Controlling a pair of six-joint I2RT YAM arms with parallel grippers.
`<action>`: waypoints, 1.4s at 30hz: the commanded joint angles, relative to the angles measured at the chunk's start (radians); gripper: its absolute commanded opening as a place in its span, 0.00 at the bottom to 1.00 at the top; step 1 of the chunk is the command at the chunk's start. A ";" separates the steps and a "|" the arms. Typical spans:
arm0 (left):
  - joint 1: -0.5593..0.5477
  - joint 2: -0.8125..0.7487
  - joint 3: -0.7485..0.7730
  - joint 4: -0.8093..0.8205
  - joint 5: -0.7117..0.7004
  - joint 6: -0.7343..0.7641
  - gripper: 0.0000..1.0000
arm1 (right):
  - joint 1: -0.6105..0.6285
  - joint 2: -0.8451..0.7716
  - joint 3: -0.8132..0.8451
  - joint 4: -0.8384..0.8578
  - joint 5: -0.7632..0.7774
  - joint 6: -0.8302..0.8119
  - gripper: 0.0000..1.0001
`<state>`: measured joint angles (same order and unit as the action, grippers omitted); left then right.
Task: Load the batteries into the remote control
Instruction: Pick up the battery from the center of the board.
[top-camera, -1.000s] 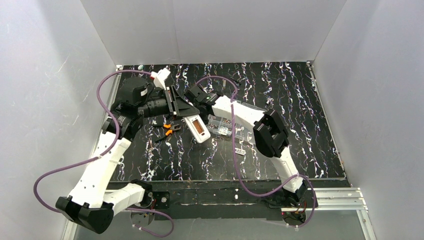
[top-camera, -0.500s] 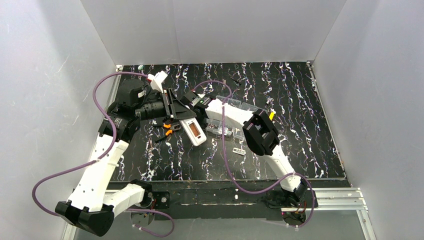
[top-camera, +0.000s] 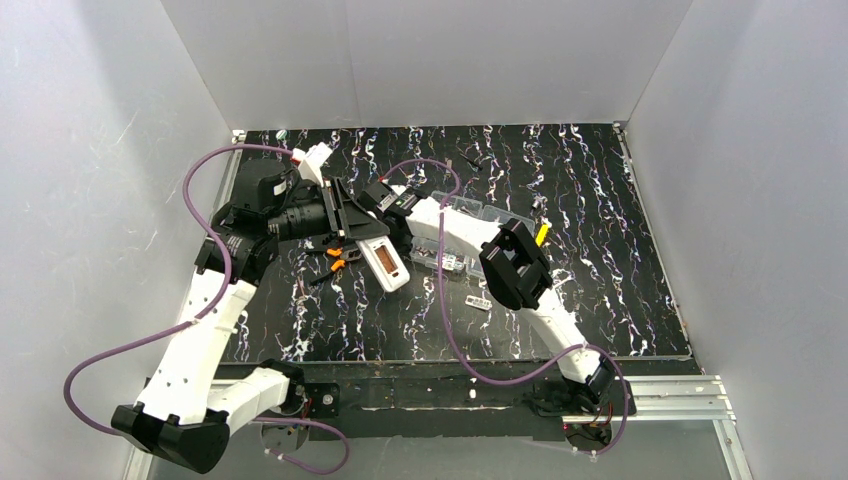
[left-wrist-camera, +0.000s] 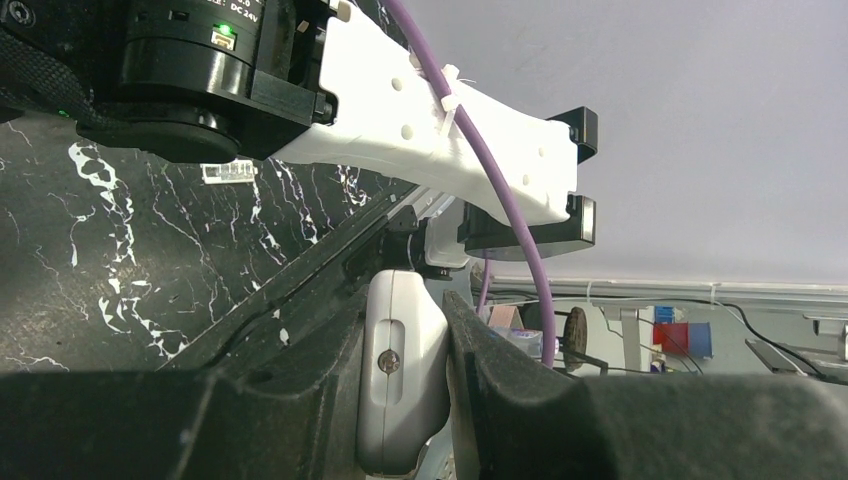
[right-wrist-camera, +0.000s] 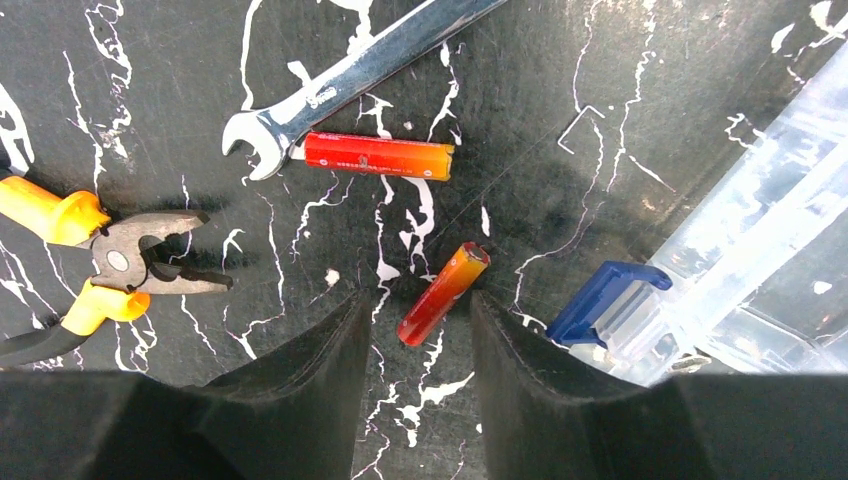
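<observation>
Clamping a smooth, rounded white remote control (left-wrist-camera: 400, 385): matte-black left claw (left-wrist-camera: 412, 295).

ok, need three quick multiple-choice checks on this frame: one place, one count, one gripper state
1. The battery nearest the right gripper lies:
A. on the table, between its jaws
B. inside the clear box
C. in the remote's recess

2. Batteries lying loose in the right wrist view:
A. one
B. two
C. four

3. The left gripper is:
A. open over bare table
B. shut on the pliers
C. shut on the remote

Answers:
1 A: the right wrist view shows it flat on the tabletop between the open jaws, touching neither.
2 B: that one plus a second battery by the wrench.
3 C: the left wrist view shows the white remote clamped between the jaws.
</observation>
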<state>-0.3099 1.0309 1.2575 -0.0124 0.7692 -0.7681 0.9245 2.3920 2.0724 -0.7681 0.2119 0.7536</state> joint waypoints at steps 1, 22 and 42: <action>0.009 -0.018 0.026 -0.013 0.054 0.016 0.00 | 0.004 0.041 0.047 -0.035 0.040 -0.027 0.42; 0.041 -0.002 0.015 0.020 0.039 -0.022 0.00 | 0.070 -0.134 -0.309 0.100 -0.009 -0.334 0.03; 0.050 0.050 0.073 -0.041 -0.008 0.056 0.00 | 0.071 -0.630 -0.968 0.310 -0.182 -0.591 0.64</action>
<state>-0.2672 1.0813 1.2621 -0.0399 0.7353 -0.7517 0.9970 1.7855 1.1374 -0.5148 0.0059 0.1749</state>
